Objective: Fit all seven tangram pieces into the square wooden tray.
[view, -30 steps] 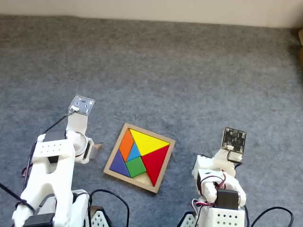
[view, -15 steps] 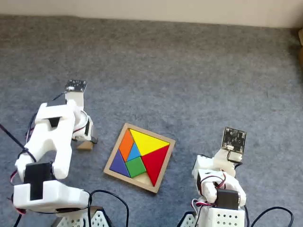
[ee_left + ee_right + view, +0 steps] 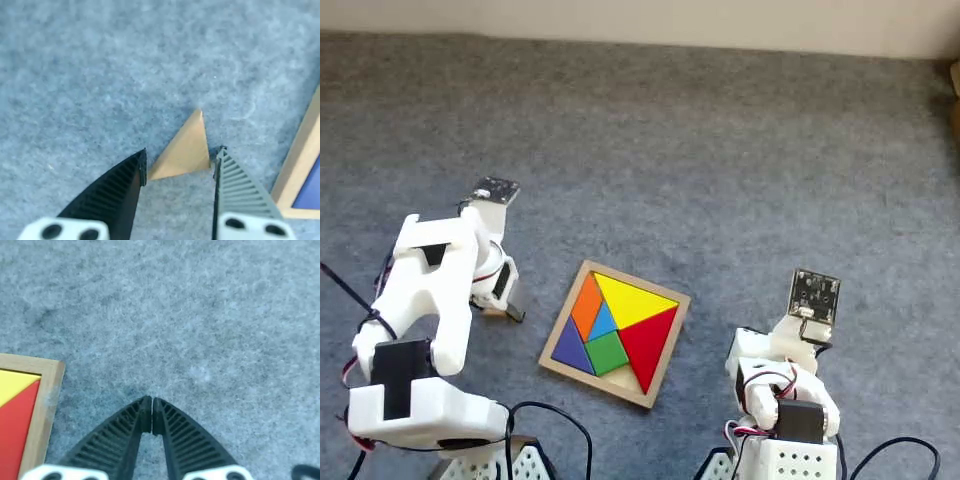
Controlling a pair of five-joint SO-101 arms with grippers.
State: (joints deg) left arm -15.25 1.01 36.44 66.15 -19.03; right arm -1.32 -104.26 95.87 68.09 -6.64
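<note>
Jaws spread, left arm (image 3: 430, 290) stoops over the tan triangle (image 3: 185, 150) (right's jaws pressed together).

Left pincer (image 3: 181, 159) spread wide, pointing down; right pincer (image 3: 151, 405) pressed closed.

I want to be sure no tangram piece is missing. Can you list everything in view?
wooden tray: 1, light wood, on the carpet between the arms
pieces in the tray: 6, orange, yellow, light blue, dark blue, green, red
loose triangle: 1, plain wood colour, on the carpet beside the tray
carpet: 1, grey, under everything
left gripper: 1, dark, open, a finger on either side of the loose triangle
right gripper: 1, black, shut, over the carpet near the tray's edge
</note>
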